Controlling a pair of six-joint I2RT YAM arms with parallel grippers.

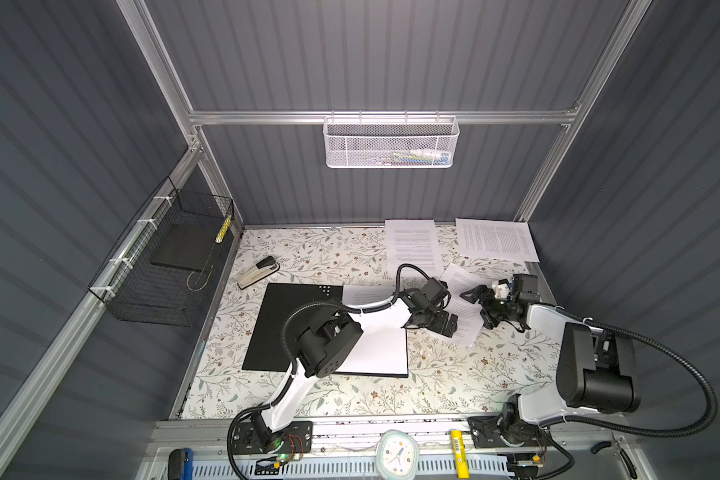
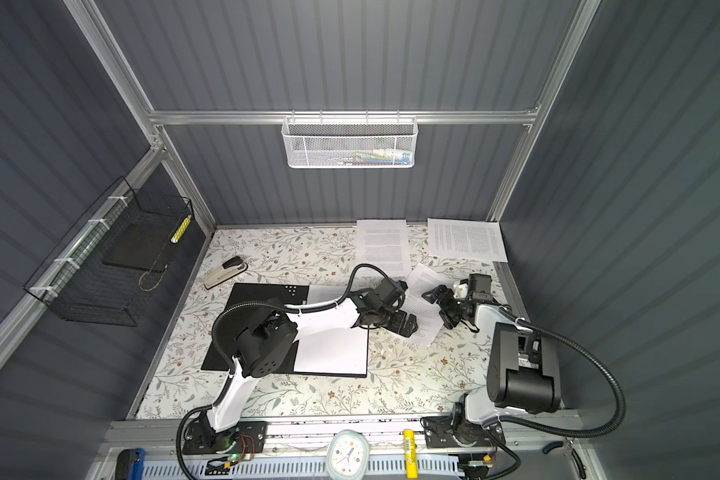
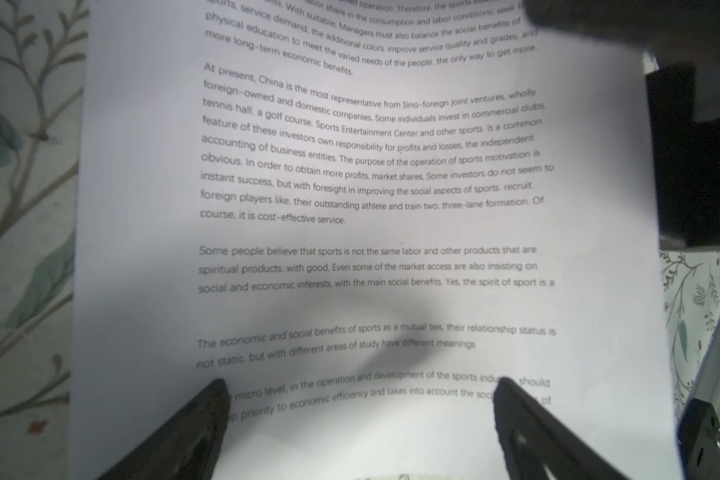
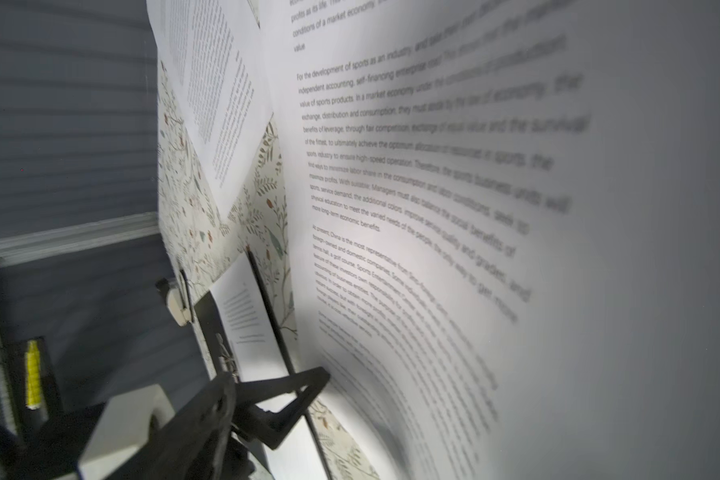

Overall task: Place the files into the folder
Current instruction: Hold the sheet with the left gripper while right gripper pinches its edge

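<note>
The folder [image 1: 279,316] lies open on the table, black inside, with one printed sheet [image 1: 379,349] on its right half. Of the loose files, one sheet [image 1: 458,282] lies right of the folder and two more [image 1: 414,245] [image 1: 495,241] rest at the back edge. My left gripper [image 1: 447,326] hovers open over the near sheet [image 3: 371,187], with its fingers [image 3: 208,419] wide apart. My right gripper [image 1: 479,308] is at that sheet's right edge, which curls up [image 4: 454,208]. One finger [image 4: 292,388] shows at the sheet's edge. The sheet hides the other finger, and the jaws stand apart in both top views.
A stapler [image 1: 258,272] lies left of the folder's far corner. A black wire basket [image 1: 163,266] hangs on the left wall and a white mesh basket [image 1: 391,143] on the back rail. A clock [image 1: 398,455] and a yellow marker [image 1: 459,453] sit on the front rail.
</note>
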